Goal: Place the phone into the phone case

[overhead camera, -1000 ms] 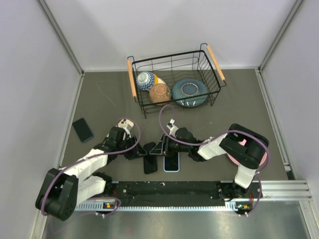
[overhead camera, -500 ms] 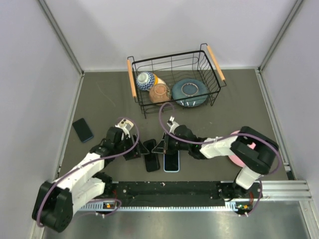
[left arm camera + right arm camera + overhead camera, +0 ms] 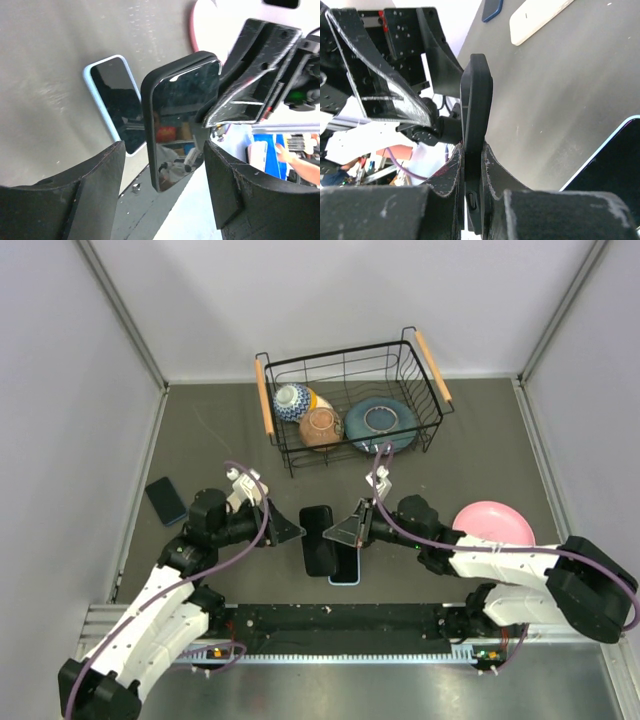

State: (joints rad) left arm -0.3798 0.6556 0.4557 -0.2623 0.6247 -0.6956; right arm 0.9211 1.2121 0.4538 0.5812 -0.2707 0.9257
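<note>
Black glass catches the light as the phone (image 3: 182, 100) hangs above the table (image 3: 220, 440), midway between the two arms. A thick dark case (image 3: 150, 145) frames its edge, and the phone looks seated in it, though the far corners are hidden. The right gripper (image 3: 472, 150) pinches the slab on edge between its pressed-together fingers. The left gripper (image 3: 164, 150) waits with fingers spread wide on either side, touching nothing. Seen from above, the right gripper (image 3: 350, 528) and left gripper (image 3: 285, 528) face each other across the phone (image 3: 318, 538). A second, blue-rimmed phone (image 3: 344, 568) lies flat on the table just beside and below. A wire basket (image 3: 265, 398) and a pink plate (image 3: 495, 523) sit well apart from the work.

The pair should handle as a light, stiff slab. The glossy face is likely slippery and easily cracked, while the rubbery-looking rim offers friction. The safest hold is probably across the long edges of the case, with the fingers kept off the glass.
</note>
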